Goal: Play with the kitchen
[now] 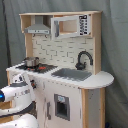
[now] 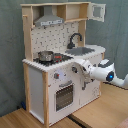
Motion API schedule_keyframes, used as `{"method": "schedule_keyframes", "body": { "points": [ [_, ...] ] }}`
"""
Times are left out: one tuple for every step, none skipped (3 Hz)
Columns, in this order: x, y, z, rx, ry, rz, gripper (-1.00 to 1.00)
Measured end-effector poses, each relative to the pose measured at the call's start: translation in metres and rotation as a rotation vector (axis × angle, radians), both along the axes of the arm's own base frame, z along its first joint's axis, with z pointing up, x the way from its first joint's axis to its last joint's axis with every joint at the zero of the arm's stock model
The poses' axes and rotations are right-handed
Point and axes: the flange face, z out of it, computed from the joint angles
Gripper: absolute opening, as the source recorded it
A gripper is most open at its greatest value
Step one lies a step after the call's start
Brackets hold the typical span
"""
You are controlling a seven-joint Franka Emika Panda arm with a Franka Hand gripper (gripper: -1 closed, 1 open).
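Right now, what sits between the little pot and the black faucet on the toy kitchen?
In both exterior views, only the stove and the grey sink lie between the pot and the faucet; nothing else stands there.

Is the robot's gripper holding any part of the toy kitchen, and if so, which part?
It cannot be told. The gripper is at the front edge of the kitchen, just below the counter, but a hold is not visible.

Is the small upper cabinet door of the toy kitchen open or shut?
Open. In the second exterior view the upper door of the kitchen swings outward at the top right, away from the shelf opening beside it.
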Motion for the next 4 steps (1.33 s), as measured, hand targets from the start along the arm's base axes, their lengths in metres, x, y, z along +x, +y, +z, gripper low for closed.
{"method": "schedule_keyframes", "body": {
  "points": [
    [-0.0002, 0.0000, 0.0000, 0.107, 0.003, -0.011, -1.00],
    [-0.0012, 0.0019, 0.0002, 0.208, 0.007, -0.017, -1.00],
    [-0.0016, 0.0024, 0.0002, 0.210, 0.007, -0.016, -1.00],
    [-0.0019, 0.0028, 0.0004, 0.211, 0.006, -0.015, 1.00]
  ]
}}
